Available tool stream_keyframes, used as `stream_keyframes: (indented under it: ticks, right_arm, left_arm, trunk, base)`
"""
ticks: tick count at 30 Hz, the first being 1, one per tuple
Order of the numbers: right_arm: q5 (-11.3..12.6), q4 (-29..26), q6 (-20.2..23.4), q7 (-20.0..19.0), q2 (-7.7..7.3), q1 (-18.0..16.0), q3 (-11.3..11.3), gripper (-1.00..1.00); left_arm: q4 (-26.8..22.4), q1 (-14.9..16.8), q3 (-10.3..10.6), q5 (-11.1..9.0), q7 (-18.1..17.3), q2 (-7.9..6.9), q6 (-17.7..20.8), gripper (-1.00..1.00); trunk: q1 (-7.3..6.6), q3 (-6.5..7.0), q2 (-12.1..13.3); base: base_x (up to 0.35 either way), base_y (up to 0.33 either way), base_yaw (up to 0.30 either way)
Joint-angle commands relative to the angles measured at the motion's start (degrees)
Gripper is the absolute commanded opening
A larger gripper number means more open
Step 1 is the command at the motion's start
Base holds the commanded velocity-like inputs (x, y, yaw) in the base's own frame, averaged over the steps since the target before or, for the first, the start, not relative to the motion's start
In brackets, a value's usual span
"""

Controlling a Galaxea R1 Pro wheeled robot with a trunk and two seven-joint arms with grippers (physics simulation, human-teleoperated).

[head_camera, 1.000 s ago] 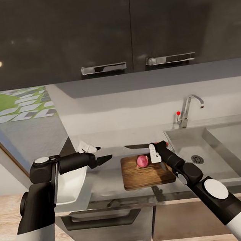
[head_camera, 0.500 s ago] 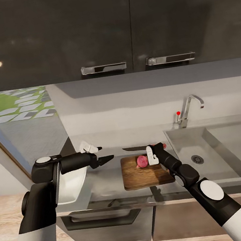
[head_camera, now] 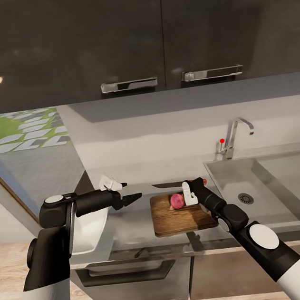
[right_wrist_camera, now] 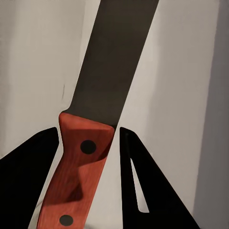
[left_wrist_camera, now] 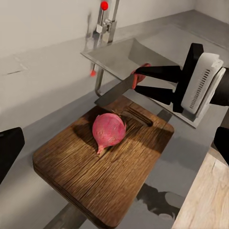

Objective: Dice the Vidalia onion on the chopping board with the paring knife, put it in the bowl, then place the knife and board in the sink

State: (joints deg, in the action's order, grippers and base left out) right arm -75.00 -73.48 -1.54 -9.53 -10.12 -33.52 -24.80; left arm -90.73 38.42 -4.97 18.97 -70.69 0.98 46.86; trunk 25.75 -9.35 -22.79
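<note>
Right gripper point(head_camera: 192, 188) with red-handled dark-bladed paring knife point(left_wrist_camera: 125, 86) dropped lower, shifted left over last second; now steady, blade above pink whole onion point(left_wrist_camera: 109, 130) on brown wooden chopping board point(left_wrist_camera: 102, 164). Jaws clamp handle. Left gripper point(head_camera: 127, 192) spread, empty. Dicing not started.

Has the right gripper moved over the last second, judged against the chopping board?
Yes. The right gripper, shut on the paring knife, shifted slightly toward the robot's left and lower over the chopping board, then held.
</note>
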Motion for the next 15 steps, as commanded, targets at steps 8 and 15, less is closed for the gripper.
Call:
stream_keyframes:
  ticks: [8, 15]
  right_arm:
    - [-0.7, -0.1, -0.2, -0.1, -0.58, -0.1, 0.8, -1.00]
    - [-0.7, -0.1, -0.2, -0.1, -2.11, -0.1, 4.0, -1.00]
  left_arm:
    - [-0.1, 0.1, -0.1, 0.5, -0.6, 0.04, 0.5, 1.00]
    - [-0.1, 0.1, -0.1, 0.5, -0.5, 0.05, 0.6, 1.00]
  trunk:
    - [0.04, -0.12, -0.1]
    - [0.04, -0.12, -0.1]
  base:
    - [0.000, 0.000, 0.000]
    - [0.000, 0.000, 0.000]
